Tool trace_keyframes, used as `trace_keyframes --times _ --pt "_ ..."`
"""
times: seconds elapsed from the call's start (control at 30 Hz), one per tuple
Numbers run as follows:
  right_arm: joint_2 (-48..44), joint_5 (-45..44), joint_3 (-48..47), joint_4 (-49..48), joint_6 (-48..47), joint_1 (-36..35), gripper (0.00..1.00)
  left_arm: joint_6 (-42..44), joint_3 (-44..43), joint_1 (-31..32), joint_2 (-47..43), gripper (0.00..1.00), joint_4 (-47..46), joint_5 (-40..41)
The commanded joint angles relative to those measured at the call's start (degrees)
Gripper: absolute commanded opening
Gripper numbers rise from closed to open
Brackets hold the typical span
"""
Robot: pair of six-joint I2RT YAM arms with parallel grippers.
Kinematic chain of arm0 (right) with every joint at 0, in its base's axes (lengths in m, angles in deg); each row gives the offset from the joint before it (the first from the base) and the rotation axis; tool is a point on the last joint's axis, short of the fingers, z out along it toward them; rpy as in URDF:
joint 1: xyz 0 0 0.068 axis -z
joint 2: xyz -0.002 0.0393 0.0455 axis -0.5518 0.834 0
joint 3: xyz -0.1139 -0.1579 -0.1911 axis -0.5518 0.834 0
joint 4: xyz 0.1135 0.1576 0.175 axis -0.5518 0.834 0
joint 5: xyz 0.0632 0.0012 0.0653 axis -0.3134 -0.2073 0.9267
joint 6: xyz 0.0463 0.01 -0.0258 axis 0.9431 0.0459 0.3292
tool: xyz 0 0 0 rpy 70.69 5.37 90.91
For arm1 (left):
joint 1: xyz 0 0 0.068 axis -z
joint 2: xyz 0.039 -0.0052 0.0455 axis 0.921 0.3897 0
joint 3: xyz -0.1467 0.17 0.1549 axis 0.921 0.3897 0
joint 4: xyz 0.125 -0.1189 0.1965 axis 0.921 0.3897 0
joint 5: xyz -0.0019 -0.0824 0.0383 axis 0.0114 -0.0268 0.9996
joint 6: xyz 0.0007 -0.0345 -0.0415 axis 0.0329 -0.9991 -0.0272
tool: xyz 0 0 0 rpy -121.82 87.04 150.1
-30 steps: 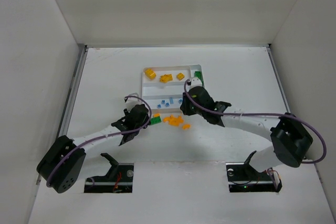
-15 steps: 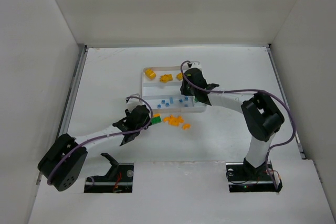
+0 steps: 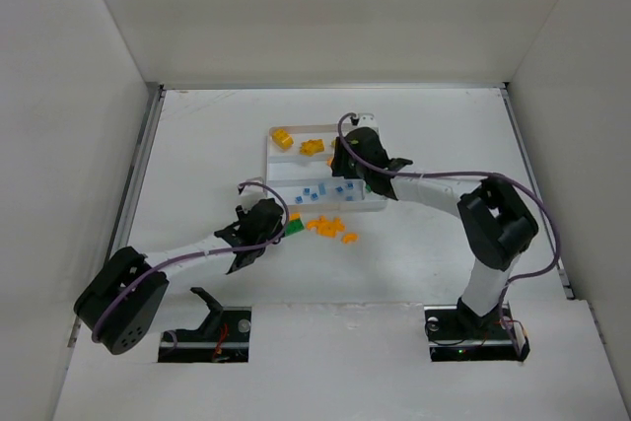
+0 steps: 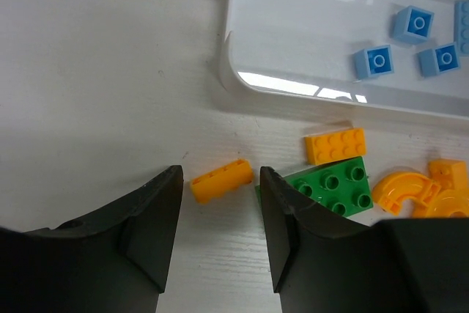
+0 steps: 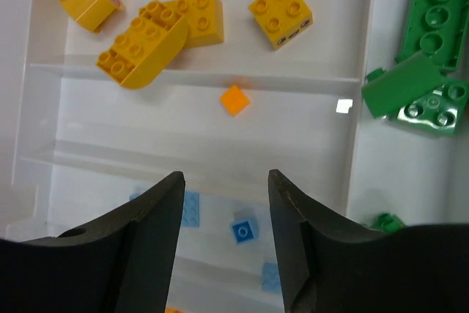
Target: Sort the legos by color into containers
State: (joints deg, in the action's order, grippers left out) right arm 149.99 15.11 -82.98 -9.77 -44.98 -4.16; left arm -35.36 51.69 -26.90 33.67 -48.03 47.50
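The white tray point(image 3: 268, 170) lies mid-table. Its far section holds yellow legos point(image 5: 143, 42), the middle section one tiny orange piece point(image 5: 234, 100), the near section pale blue legos point(image 5: 244, 231), and the narrow side section green legos point(image 5: 432, 27). My right gripper point(image 5: 226, 203) is open and empty above the near sections; it also shows from above point(image 3: 340, 160). My left gripper point(image 4: 218, 203) is open on the table, a small orange lego point(image 4: 221, 180) lying between its fingertips. A green lego point(image 4: 333, 186) touches the right finger.
More orange legos point(image 3: 330, 227) lie loose on the table just in front of the tray, with an orange flat brick point(image 4: 335, 144) and a curved orange piece point(image 4: 399, 190) beside the green one. The tray's near corner point(image 4: 229, 71) stands close ahead of my left gripper.
My right gripper has moved from the tray's near right edge to over the tray, then slightly left. My left gripper has barely moved.
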Motion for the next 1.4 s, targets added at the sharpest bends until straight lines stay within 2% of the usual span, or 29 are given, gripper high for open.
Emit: trace_keyframes --times 0.0,0.2,0.4,0.53,0.83,0.97,1.17,1.37 --pt "-7.27 -0.79 4.63 -2.98 0.29 -2.82 0.55 0.19 -1.29 0.66 0.35 0.43 0.25 3.42" --pt "-19.22 -3.07 18.42 -3.52 3.28 -7.83 0.55 0.54 -2.43 2.33 2.03 0.42 0.60 6.58" --pt "-33.72 -4.83 31.70 1.05 6.70 -11.43 0.63 0.54 -3.57 3.74 3.26 0.42 2.01 9.40" --pt "-38.39 -3.86 35.49 4.65 7.67 -14.24 0.69 0.36 -4.28 4.35 4.40 0.42 2.62 10.45" --pt "-36.38 -3.86 35.32 6.68 8.82 -16.45 0.74 -2.44 -4.63 5.40 4.31 0.41 4.90 11.86" --pt "-33.40 -3.69 34.36 7.03 7.94 -16.45 0.74 -4.03 -4.89 5.85 4.31 0.36 5.96 12.48" --pt "-28.47 -3.07 31.19 7.73 5.75 -16.45 0.74 -3.33 -5.86 6.11 4.85 0.21 5.96 12.30" --pt "-26.62 -3.34 30.13 8.09 5.04 -16.45 0.80 -3.24 -6.04 6.46 -0.34 0.18 9.12 11.86"
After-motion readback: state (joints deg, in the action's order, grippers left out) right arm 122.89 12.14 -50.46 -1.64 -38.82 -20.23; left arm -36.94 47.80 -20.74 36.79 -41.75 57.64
